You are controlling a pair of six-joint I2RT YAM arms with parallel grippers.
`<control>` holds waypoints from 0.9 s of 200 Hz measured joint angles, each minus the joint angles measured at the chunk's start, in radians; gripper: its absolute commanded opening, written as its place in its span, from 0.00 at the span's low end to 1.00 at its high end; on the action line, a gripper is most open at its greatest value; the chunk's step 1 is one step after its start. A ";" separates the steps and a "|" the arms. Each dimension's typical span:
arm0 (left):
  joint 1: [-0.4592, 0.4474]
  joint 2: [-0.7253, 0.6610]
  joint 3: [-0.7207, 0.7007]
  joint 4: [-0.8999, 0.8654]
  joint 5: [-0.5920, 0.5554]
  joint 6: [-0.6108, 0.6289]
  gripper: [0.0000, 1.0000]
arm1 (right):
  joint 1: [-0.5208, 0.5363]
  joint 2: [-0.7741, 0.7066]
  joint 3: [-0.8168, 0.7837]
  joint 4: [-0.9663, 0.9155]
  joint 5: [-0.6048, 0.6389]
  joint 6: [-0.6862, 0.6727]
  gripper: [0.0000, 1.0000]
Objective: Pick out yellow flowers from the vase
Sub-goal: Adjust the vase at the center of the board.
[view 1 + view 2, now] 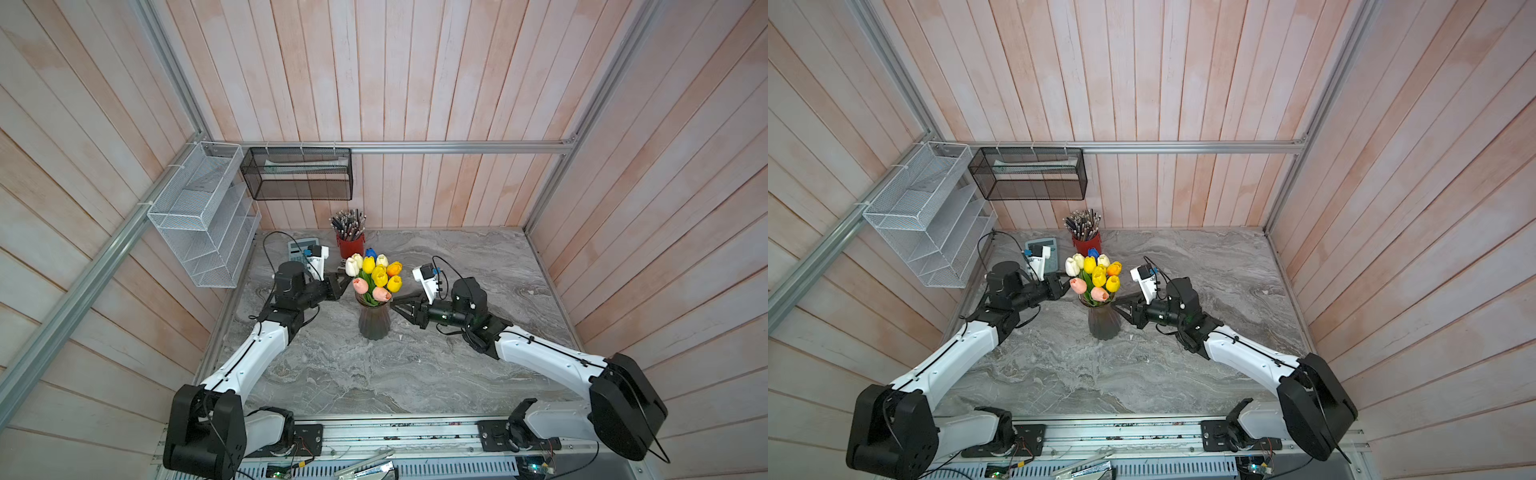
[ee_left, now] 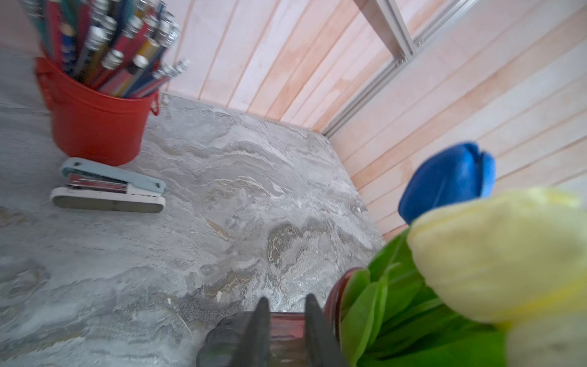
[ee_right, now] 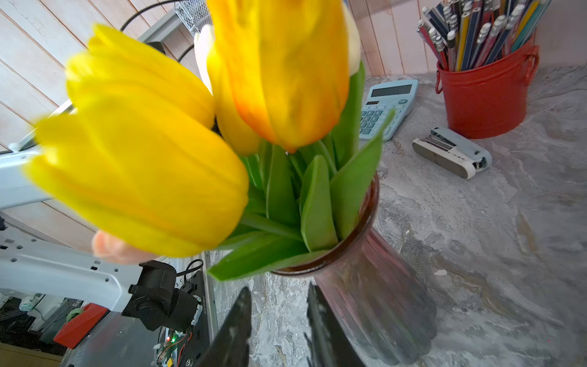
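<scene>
The dark ribbed vase (image 1: 374,324) (image 1: 1104,326) stands mid-table holding a bunch of tulips. The yellow flowers (image 1: 379,275) (image 1: 1099,276) cluster at the centre and right of the bunch; in the right wrist view they loom close (image 3: 139,178), one of them orange-tinged (image 3: 286,73). My left gripper (image 1: 345,283) (image 2: 286,302) hovers at the bunch's left side by the white tulips, jaws a little apart and empty, with the vase (image 2: 228,336) behind them. My right gripper (image 1: 392,302) (image 3: 279,290) sits just right of the vase rim (image 3: 371,203), open and empty.
White (image 1: 352,266), pink (image 1: 360,286) and blue (image 2: 451,181) tulips share the vase. Behind it stand a red cup of pencils (image 1: 350,245), a stapler (image 2: 108,190) and a calculator (image 3: 387,105). Wire baskets (image 1: 208,216) hang on the left wall.
</scene>
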 measured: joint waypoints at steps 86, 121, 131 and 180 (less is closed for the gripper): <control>0.029 -0.222 -0.027 -0.222 0.062 -0.008 0.32 | -0.164 0.098 0.101 -0.056 -0.115 -0.013 0.26; 0.027 -0.249 -0.089 -0.217 0.188 -0.041 0.29 | -0.164 0.167 0.145 -0.045 -0.172 -0.002 0.26; 0.022 -0.244 -0.103 -0.208 0.218 -0.052 0.28 | -0.163 0.185 0.150 -0.031 -0.185 0.011 0.26; 0.001 -0.205 -0.117 -0.159 0.288 -0.075 0.26 | -0.139 0.228 0.174 -0.005 -0.202 0.045 0.25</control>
